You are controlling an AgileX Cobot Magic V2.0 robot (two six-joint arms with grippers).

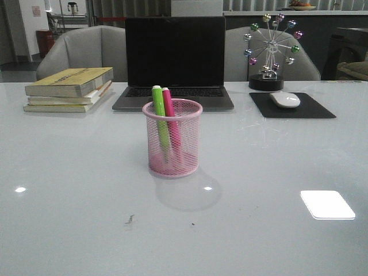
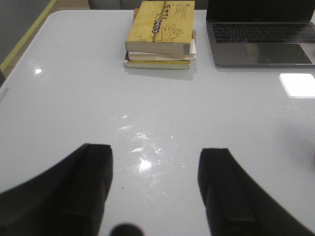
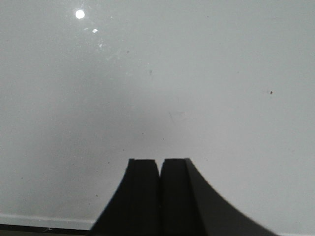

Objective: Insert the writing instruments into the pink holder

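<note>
white table point(image 1: 69, 190), yellow book point(image 2: 160, 24) cover with hand drawing, lettering unreadable

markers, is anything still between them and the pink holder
Nothing visible does. The green marker and the pink marker both stand inside the pink holder, leaning toward its left side. The left gripper has its jaws apart and empty; the right gripper has its jaws closed on nothing.

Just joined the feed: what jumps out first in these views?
The pink holder at the table's centre, with the green marker and pink marker standing inside it. Behind it sits an open laptop, with stacked books to its left. Neither gripper holds anything.
</note>
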